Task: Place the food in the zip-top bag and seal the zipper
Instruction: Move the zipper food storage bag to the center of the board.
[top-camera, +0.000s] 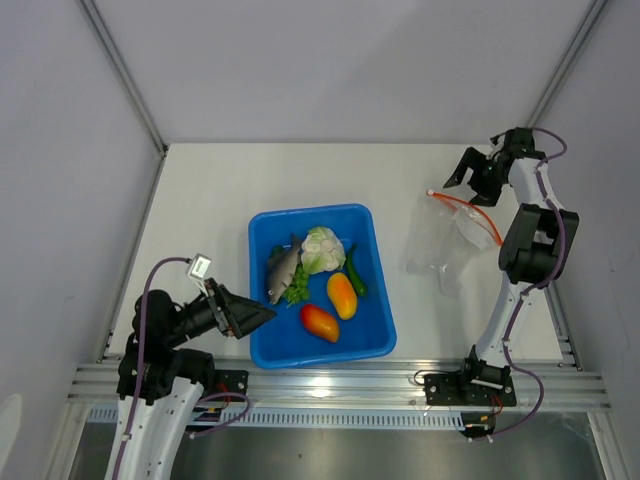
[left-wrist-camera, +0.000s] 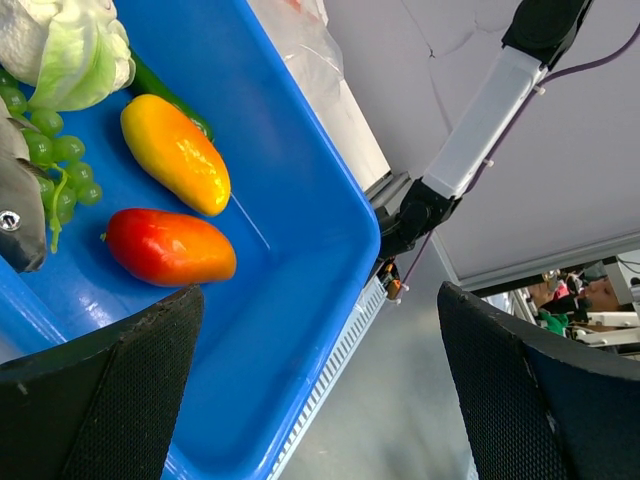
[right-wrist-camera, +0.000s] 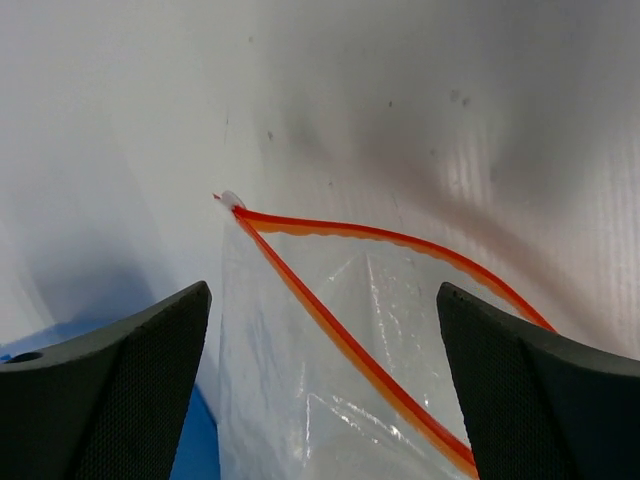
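The toy food lies in a blue tray (top-camera: 375, 330): grey fish (top-camera: 282, 268), white-green cauliflower (top-camera: 323, 249), green grape bunch (top-camera: 298, 287), dark green cucumber (top-camera: 355, 272), orange-yellow fruit (top-camera: 342, 295) and red-orange fruit (top-camera: 319, 322). The clear zip-top bag (top-camera: 440, 245) lies right of the tray, its orange-red zipper (top-camera: 470, 213) gaping open. My left gripper (top-camera: 255, 317) is open at the tray's near left rim; its wrist view shows both fruits (left-wrist-camera: 175, 152) (left-wrist-camera: 168, 246). My right gripper (top-camera: 472, 172) is open just beyond the bag's mouth (right-wrist-camera: 340, 330).
The table's metal rail (top-camera: 330, 385) runs along the near edge. Grey walls stand on the left, back and right. The blue tray fills the left part of the left wrist view.
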